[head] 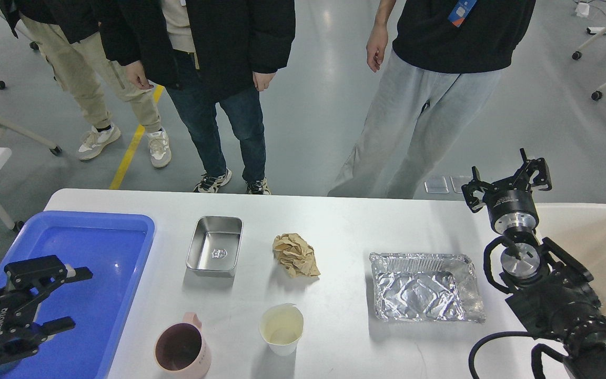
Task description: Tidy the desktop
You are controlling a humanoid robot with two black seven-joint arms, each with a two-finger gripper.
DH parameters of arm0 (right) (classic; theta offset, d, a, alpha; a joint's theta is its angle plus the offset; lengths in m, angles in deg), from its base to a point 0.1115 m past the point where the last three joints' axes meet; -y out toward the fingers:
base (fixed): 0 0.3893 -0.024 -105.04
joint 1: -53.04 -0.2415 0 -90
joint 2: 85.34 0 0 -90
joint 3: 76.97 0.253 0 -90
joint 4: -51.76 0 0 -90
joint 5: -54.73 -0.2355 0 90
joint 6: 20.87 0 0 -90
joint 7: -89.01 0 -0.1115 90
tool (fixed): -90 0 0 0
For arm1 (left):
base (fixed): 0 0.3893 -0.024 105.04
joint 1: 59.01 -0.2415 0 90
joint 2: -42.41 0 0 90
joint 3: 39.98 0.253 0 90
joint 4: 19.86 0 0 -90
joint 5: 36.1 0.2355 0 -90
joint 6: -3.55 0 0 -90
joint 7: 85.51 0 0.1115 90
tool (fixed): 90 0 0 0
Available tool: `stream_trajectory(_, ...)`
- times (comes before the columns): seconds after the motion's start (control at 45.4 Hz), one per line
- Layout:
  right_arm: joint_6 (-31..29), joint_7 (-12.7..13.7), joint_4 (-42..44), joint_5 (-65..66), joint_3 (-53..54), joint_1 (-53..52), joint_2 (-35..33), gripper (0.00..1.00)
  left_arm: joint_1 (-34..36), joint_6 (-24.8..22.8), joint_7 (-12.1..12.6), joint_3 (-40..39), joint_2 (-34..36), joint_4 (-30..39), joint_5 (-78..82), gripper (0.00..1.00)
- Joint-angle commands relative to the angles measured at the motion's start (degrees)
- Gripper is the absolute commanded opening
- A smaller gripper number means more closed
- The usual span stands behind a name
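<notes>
The white desktop [345, 221] spans the view. On it lie a steel tray [214, 253], a crumpled brown paper ball [295, 255], a foil container [425, 287], a white paper cup [281, 328] and a pink mug [181, 350]. My left gripper [66, 297] hovers high over the blue tray [98, 237] at the left, open and empty. My right gripper [508, 181] is raised at the desktop's far right edge, open, holding nothing.
A cream bin [597, 237] sits at the right beside my right arm. Three people stand just beyond the desktop's far edge. Rolling chair legs show at the upper corners.
</notes>
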Motion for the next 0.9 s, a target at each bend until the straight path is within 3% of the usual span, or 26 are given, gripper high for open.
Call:
stream_trajectory(0.0,0.0,-0.1,0.0,0.1,-0.6,0.3,0.3,1.00,0.1,-0.6,1.4,0.5,5.5,0.6,0.1,0.96)
stream_trajectory(0.154,0.0,-0.2,0.0,0.1,-2.6,0.3,0.4,1.00,-0.3,-1.2,4.8,0.7,10.2,0.6,1.4,0.96)
stream_trajectory(0.617,0.1,-0.3,0.0,0.6,-3.4,0.3,3.6,1.00,-0.3,-5.5,4.4,1.1,20.3,0.7,4.1,0.96)
stream_trajectory(0.881,0.1,-0.3,0.0,0.6,-3.3,0.3,3.7,1.00,6.5,-16.7,4.2,1.1,24.1,0.6,4.1,0.96)
